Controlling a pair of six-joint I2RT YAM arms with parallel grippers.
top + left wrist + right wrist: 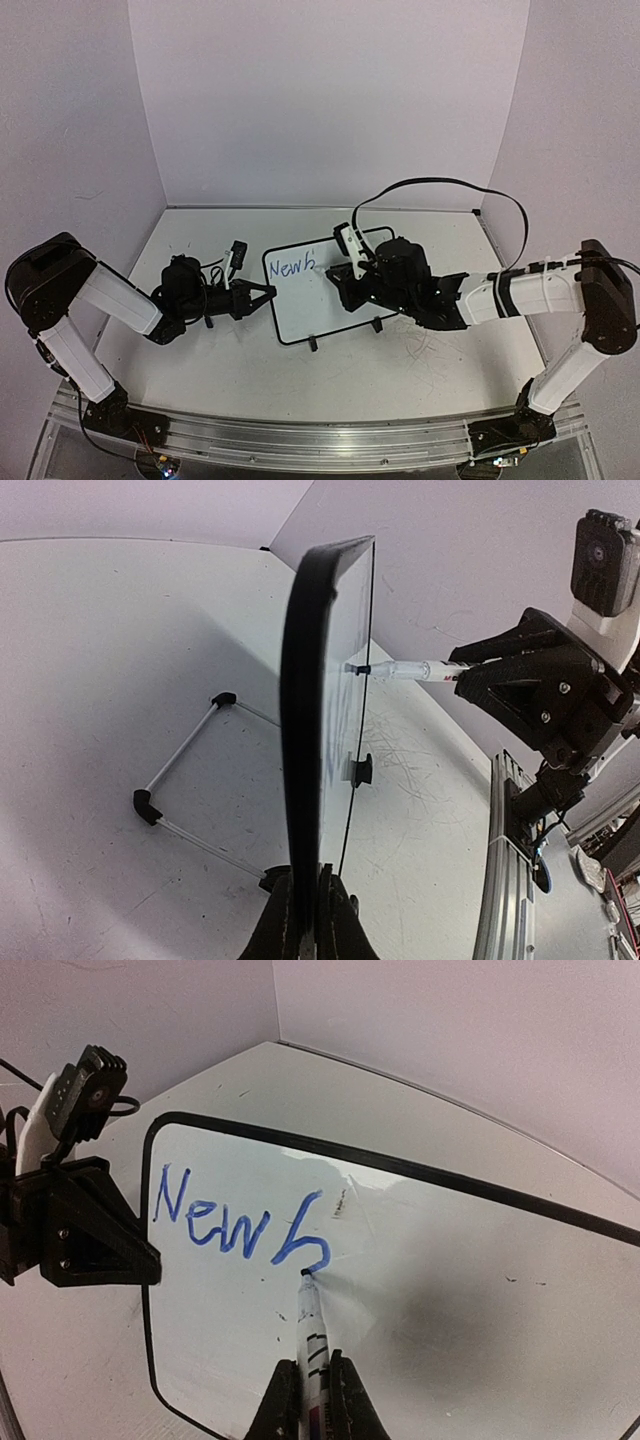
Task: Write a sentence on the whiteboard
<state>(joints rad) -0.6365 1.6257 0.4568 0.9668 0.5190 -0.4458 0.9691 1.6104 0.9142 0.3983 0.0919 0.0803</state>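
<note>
The whiteboard (pixel 305 300) stands on the table, black-framed, with a wire stand (pixel 185 765) behind it. Blue writing on the whiteboard (pixel 420 1290) reads "New" (pixel 210 1220) plus a partly drawn "b" (pixel 303 1235); the rest of the sentence is not there. My left gripper (pixel 268 292) is shut on the board's left edge (pixel 303 780). My right gripper (pixel 308 1400) is shut on a white marker (pixel 310 1335) whose tip touches the board at the bottom of the "b". The marker also shows in the left wrist view (pixel 405 670).
Faint grey scribble marks (pixel 410 775) cover the tabletop in front of the board. Lilac walls (pixel 330 90) close the back and sides. A black cable (pixel 450 185) loops above the right arm. A metal rail (pixel 300 440) runs along the near edge.
</note>
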